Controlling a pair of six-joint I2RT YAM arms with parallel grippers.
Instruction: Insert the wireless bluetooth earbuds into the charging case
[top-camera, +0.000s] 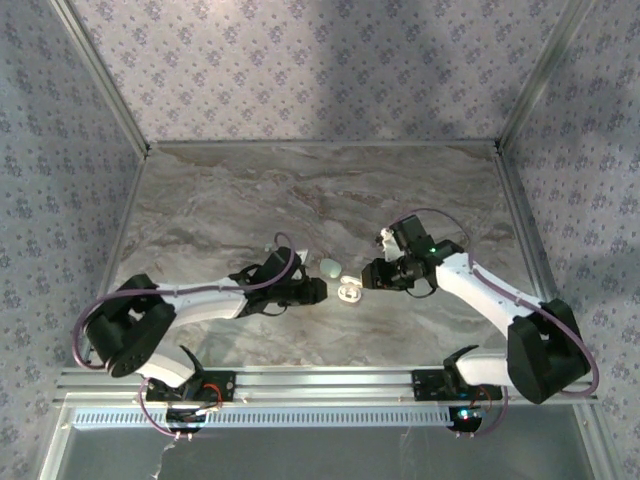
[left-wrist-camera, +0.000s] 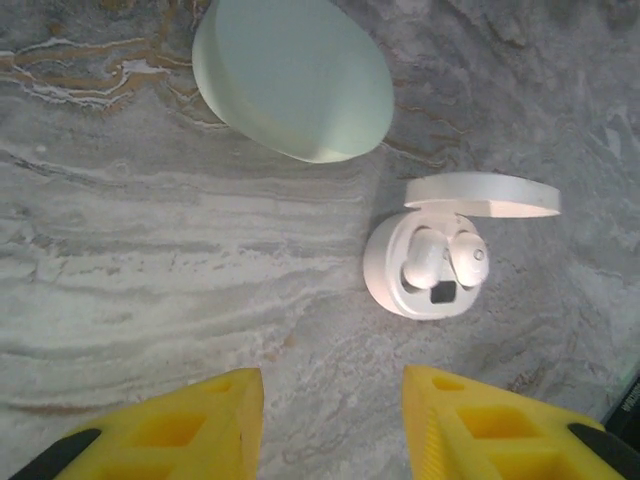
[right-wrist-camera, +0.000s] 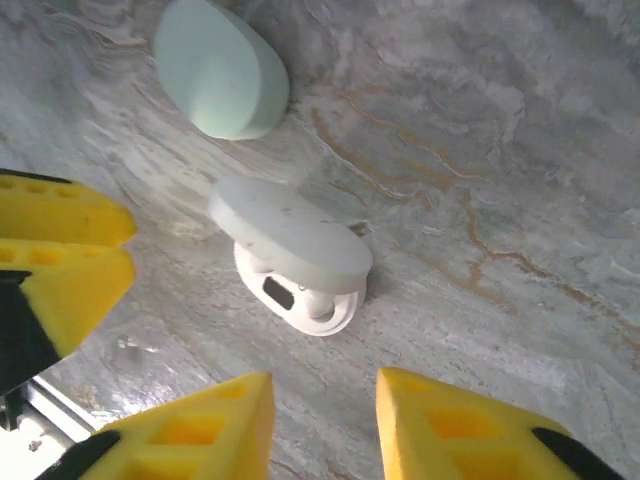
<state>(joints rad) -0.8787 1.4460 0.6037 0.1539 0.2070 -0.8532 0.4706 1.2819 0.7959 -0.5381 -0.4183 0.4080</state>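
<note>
Yellow fingers (left-wrist-camera: 200, 430) of my left gripper (left-wrist-camera: 330, 425) and right gripper (right-wrist-camera: 325, 425) stood apart, empty. Both earbuds (left-wrist-camera: 445, 262) sat in the open charging case (left-wrist-camera: 385, 275), toward the table's (top-camera: 250, 200) near edge. Insertion looked finished; next I'd check their seating.

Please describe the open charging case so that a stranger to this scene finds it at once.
On the marble table, look around the middle, toward the near edge, where a white case and a pale green sponge lie close together. The charging case is the white one, lid raised, earbuds seated inside; the pale green thing beside it is a makeup sponge.
</note>
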